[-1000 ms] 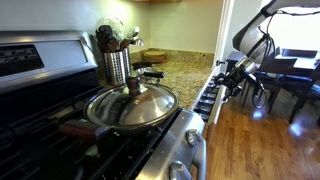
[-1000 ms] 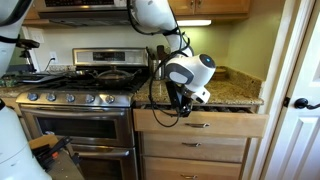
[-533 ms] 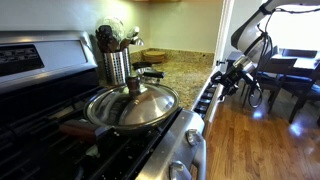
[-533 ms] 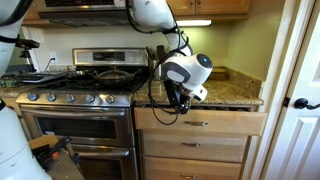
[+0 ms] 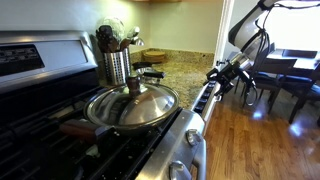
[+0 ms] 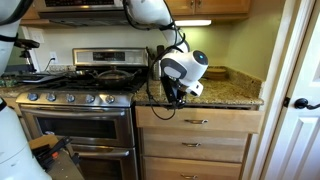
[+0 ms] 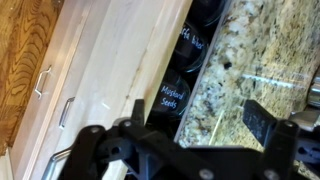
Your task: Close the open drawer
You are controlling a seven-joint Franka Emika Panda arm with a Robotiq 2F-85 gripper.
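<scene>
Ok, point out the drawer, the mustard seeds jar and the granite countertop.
drawer (image 7: pixel 118 60), wrist view, on its light-wood front.
mustard seeds jar (image 7: pixel 175 97), wrist view, on its labelled lid.
granite countertop (image 7: pixel 250 50), wrist view, on bare speckled stone.

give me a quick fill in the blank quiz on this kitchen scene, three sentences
1. The drawer is open a crack, showing dark ____ with white lettering.
2. The pan on the stove is covered by a metal ____.
3. The floor is made of ____.
Missing: jars, lid, wood.
</scene>
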